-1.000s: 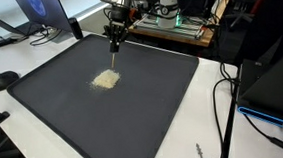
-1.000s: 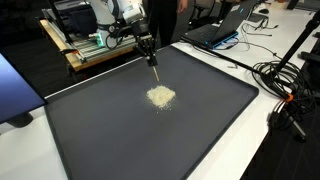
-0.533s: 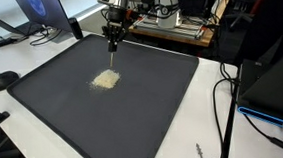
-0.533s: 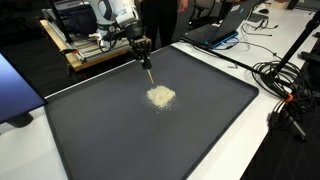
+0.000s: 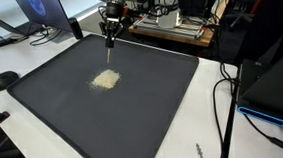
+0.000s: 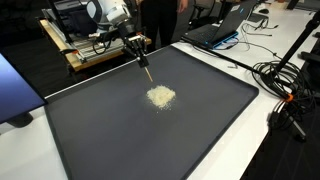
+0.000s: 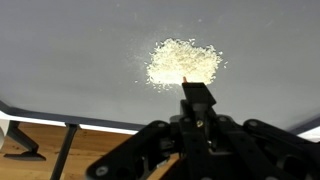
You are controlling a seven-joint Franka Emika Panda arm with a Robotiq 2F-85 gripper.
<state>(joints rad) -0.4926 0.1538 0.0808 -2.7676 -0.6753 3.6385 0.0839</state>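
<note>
Nearest the camera in both exterior views lies the bare front of a dark mat point(image 5: 134, 120) point(image 6: 150, 140), spread over a white table point(image 6: 255, 150), with cables point(image 6: 283, 85) trailing off one side. Farther in, toward the middle of the mat, sits a small pile of pale grains point(image 5: 105, 79) point(image 6: 161, 96), loosely heaped with a few strays at its rim.

Beyond the pile, over the far part of the mat, hangs the gripper point(image 5: 109, 33) point(image 6: 139, 50). Its fingers are pressed together on a thin stick point(image 6: 147, 68) that points down and slightly toward the pile. The stick's tip is raised above the mat and stops short of the grains, so pile and stick are apart, the pile lying on the camera's side of the gripper.

From the wrist view, the gripper point(image 7: 197, 100) comes in from the bottom edge and the stick's reddish tip point(image 7: 185, 77) lines up with the near edge of the pile point(image 7: 183, 63), which lies straight ahead on the mat point(image 7: 80, 50); how high the tip hangs cannot be told there.

Behind the mat stand a wooden rack point(image 5: 178, 31) point(image 6: 85, 55) and a laptop point(image 6: 222, 30).
</note>
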